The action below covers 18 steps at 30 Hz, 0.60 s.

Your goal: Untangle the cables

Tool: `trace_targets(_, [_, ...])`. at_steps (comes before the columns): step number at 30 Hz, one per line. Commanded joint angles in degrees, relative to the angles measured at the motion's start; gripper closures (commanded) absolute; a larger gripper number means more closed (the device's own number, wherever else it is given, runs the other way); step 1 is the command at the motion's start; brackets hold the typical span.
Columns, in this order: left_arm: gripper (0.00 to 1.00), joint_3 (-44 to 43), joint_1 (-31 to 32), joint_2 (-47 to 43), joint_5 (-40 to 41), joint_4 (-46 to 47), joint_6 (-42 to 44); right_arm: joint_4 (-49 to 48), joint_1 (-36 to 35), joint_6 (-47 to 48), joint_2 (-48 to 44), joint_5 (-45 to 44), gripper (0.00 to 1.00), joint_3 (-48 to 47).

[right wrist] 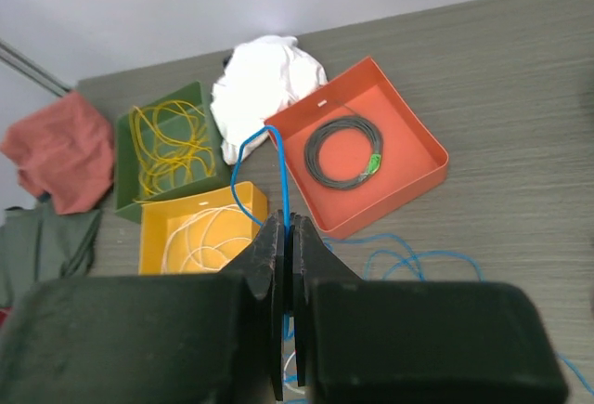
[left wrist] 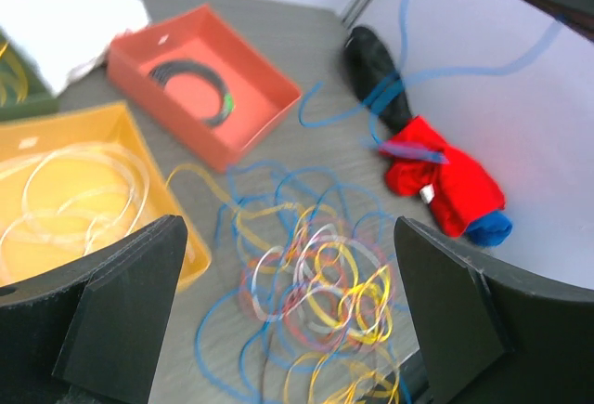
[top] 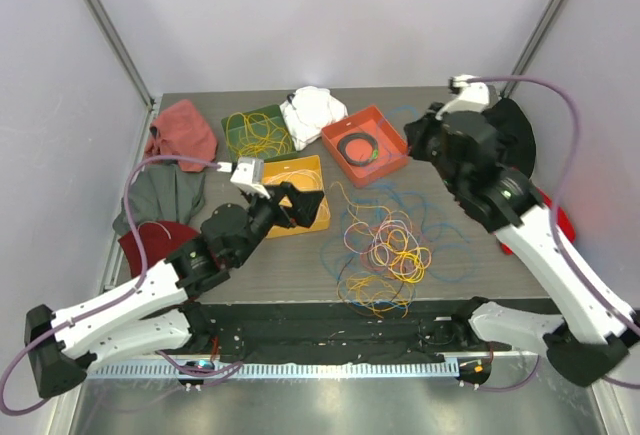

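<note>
While the right fingers [right wrist: 267, 274] pinch a blue cable [right wrist: 284, 190] — its lower end hidden — the left fingers [left wrist: 121, 311] hang spread over blurred cables [left wrist: 320, 288].

Table [top: 300, 260]: three trays toward the rear. Green tray [right wrist: 124, 158] left, yellow tray [top: 305, 168] in front of it, red tray [top: 387, 131] right. White cloth [top: 312, 112] lies between the green and red trays. Pink cloth [top: 183, 130], grey cloth [top: 165, 195] and maroon cloth [top: 150, 243] lie along the left edge. Black cloth [top: 515, 130] and red-blue cloth [left wrist: 441, 176] lie at the right edge.
</note>
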<state>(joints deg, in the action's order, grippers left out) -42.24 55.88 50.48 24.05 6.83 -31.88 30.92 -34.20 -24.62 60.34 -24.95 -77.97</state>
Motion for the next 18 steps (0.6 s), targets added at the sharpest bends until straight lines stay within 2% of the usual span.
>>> trace_targets(1, [0.00,6.7,0.0,-7.4,3.4,-5.1,-5.4,-7.4,1.1,1.2,9.6,-0.4,0.99,-3.9])
trace_targets(11, [0.00,10.9,0.1,-17.2,5.9,-12.1,-6.7,-15.4,7.5,1.6,27.0,1.7,0.99,-9.8])
trace_targets(18, [0.00,11.7,0.0,-16.6,7.1,-11.8,-5.2,-20.5,9.2,2.1,37.1,4.6,0.99,-11.1])
